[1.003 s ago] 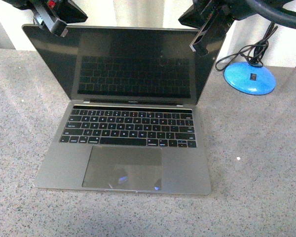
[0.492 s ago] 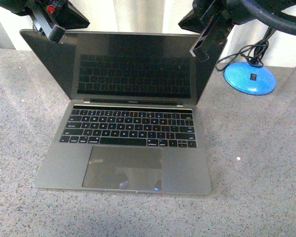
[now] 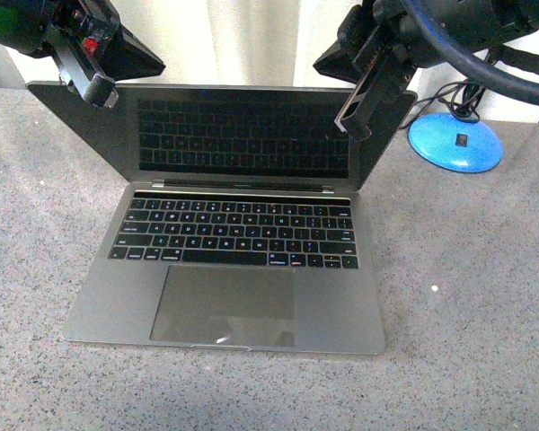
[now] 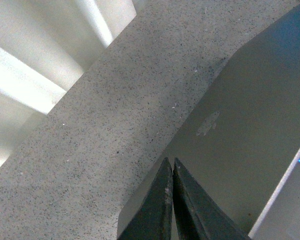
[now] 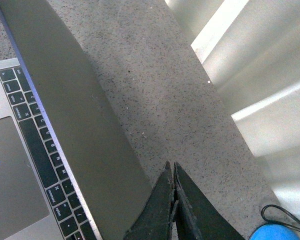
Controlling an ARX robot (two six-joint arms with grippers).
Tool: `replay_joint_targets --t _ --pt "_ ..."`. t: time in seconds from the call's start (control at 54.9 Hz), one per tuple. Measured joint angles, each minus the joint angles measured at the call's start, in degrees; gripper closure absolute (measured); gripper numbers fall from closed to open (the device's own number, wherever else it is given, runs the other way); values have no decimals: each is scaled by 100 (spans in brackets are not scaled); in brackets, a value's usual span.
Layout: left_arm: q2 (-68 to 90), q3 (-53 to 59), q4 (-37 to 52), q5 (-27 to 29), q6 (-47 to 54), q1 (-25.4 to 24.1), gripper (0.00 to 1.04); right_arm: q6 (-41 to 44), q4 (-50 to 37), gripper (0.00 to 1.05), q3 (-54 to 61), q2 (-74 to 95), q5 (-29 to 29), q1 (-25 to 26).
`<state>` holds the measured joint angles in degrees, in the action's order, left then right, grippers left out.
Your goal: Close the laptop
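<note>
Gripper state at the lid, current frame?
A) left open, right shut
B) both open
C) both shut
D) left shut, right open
C: in each wrist view the jaws are pressed together with nothing between them, for the left gripper and the right gripper alike, each next to the back of the laptop lid.

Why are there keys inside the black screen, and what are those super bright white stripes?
Front view: the glossy screen of the laptop mirrors its keyboard, so ghost keys show. Left wrist view: the white stripes are a backdrop washed out by strong light. Right wrist view: the same glare blows out the stripes.
</note>
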<state>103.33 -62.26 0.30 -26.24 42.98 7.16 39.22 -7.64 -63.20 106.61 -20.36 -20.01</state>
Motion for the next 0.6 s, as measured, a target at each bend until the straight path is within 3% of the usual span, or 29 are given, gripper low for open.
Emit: replay_joint_targets --t 0.602 --pt "-166 492 72 -79 -125 59 101 -74 -208 104 592 -184 46 -85"
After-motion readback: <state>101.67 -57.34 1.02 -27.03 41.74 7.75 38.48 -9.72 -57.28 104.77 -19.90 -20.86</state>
